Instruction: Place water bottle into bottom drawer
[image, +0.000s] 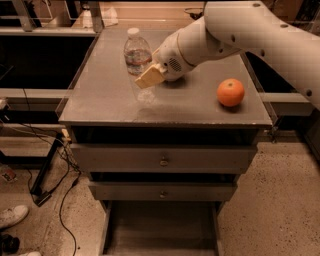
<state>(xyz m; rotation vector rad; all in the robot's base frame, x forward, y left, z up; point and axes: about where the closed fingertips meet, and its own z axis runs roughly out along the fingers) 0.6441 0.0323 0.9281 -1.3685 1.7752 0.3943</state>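
One clear plastic water bottle (136, 54) | hand (146, 77) above metal top (100, 95), apparently clasping it | bottom drawer (160, 231) open

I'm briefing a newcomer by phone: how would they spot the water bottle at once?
Find the grey cabinet with its bottom drawer pulled open. Just above its top, left of centre, is the water bottle, held up by the robot's tool. It is clear with a white cap, unlike the orange.
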